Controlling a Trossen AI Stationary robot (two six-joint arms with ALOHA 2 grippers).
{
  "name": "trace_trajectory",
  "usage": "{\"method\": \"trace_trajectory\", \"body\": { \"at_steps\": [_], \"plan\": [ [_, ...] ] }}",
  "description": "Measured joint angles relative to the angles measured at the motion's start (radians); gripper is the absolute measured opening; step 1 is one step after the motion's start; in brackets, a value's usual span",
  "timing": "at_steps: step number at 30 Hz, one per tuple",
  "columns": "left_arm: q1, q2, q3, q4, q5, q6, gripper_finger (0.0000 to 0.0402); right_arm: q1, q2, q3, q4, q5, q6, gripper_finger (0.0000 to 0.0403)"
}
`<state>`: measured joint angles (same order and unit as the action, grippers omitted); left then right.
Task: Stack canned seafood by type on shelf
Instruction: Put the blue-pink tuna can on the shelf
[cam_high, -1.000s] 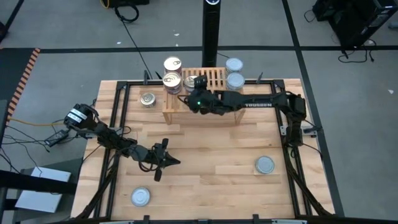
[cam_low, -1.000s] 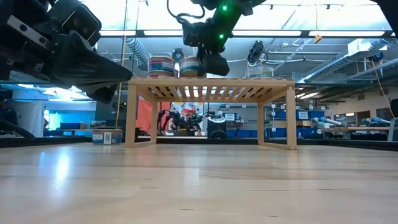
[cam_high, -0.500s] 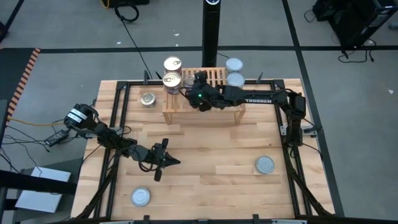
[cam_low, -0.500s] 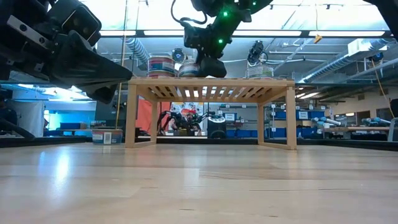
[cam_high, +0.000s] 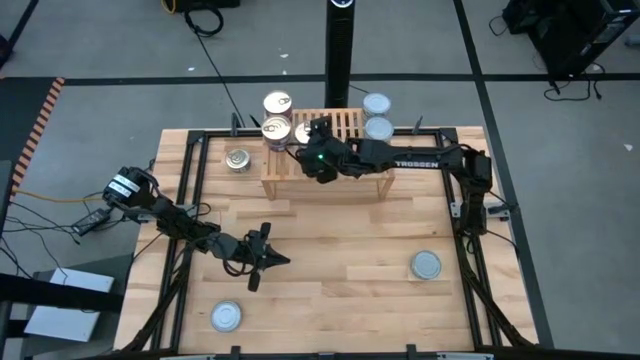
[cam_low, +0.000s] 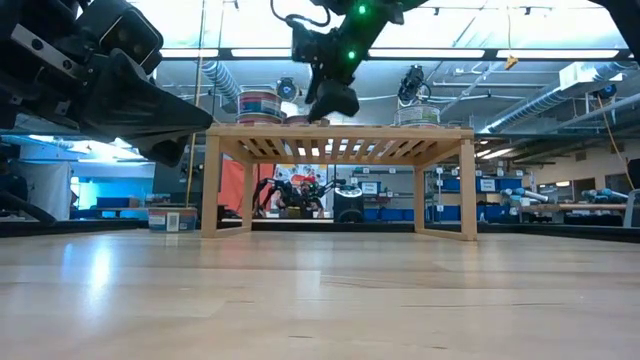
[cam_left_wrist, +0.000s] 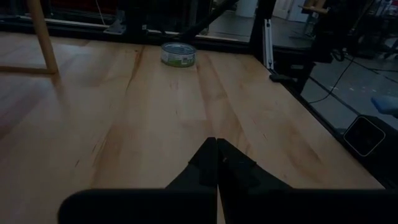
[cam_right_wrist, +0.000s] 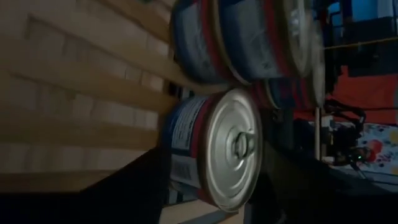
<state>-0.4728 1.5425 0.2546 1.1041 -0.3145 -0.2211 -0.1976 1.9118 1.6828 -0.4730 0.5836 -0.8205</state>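
Over the shelf's (cam_high: 345, 150) left end, the right gripper (cam_high: 308, 131) hung with jaws spread wide around a gold-lidded tin (cam_right_wrist: 214, 149) that sat on the slats, not clamped. Beside that tin stood two stacks of gold-lidded tins (cam_high: 276, 128), one on the shelf's left end, one just behind it. Two stacks of silver-lidded tins (cam_high: 377, 127) stood at the shelf's right rear. Loose on the counter (cam_high: 340, 250): one gold-lidded tin (cam_high: 237, 159) left of the shelf, one silver-lidded tin (cam_high: 427, 265) front right, another silver-lidded tin (cam_high: 226, 316) front left. Left gripper (cam_high: 270, 260) waited low over the counter's front left, jaws shut, holding nothing.
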Motion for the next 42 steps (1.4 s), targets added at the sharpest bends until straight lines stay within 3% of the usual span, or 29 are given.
{"method": "trace_trajectory", "body": {
  "at_steps": [2,5,9,12,42],
  "plan": [
    [0.0,0.0,0.0,0.0,0.0,0.0,0.0001,0.002,-0.001,0.027,-0.031,-0.003,0.038,0.023],
    [0.0,0.0,0.0,-0.001,0.0,-0.001,0.0001,0.0,-0.002,0.061,-0.098,-0.039,0.119,0.0146],
    [0.0,0.0,0.0,-0.004,0.005,-0.001,0.0001,-0.027,-0.003,0.071,-0.165,-0.193,0.223,0.0021],
    [0.0,0.0,0.0,-0.004,0.005,-0.001,0.0001,-0.055,-0.002,0.053,-0.2,-0.265,0.28,0.0018],
    [0.0,0.0,0.0,-0.003,-0.001,0.003,0.0001,-0.144,0.0,-0.052,0.07,-0.294,0.294,0.0006]
  ]
}}
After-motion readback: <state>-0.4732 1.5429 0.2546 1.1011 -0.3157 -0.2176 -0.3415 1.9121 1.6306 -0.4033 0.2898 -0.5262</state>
